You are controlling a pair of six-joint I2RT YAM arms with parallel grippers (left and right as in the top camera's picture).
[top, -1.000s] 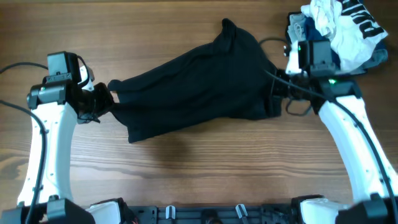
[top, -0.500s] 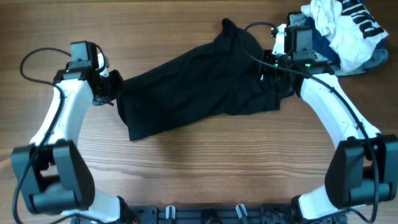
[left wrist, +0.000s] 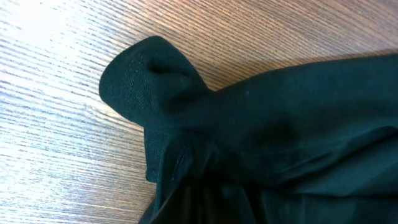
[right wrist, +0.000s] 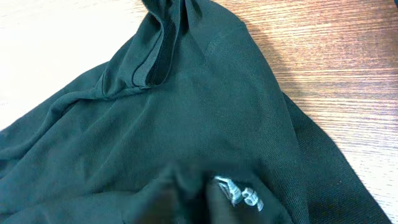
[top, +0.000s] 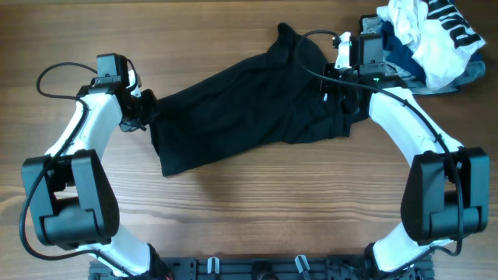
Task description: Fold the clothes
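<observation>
The clothes (top: 249, 101), one plain black garment, lie spread slantwise across the wooden table. My left gripper (top: 144, 109) is at its left end, where black fabric (left wrist: 280, 124) fills the bottom of the left wrist view and hides the fingers. My right gripper (top: 342, 89) is at the right end, over bunched fabric (right wrist: 186, 112) with a small white logo (right wrist: 239, 194). The collar (right wrist: 158, 56) lies beyond it. The right fingers are lost among dark, blurred folds. Neither view shows how the jaws stand.
A heap of white, black-lettered and light-blue clothes (top: 428, 39) sits at the far right corner, just behind the right arm. Bare wooden table (top: 257, 210) runs along the near side. Cables loop off both wrists.
Both grippers have moved toward the far side of the table and a little inward, taking the garment's two ends with them. The garment's near left corner has stayed in place.
</observation>
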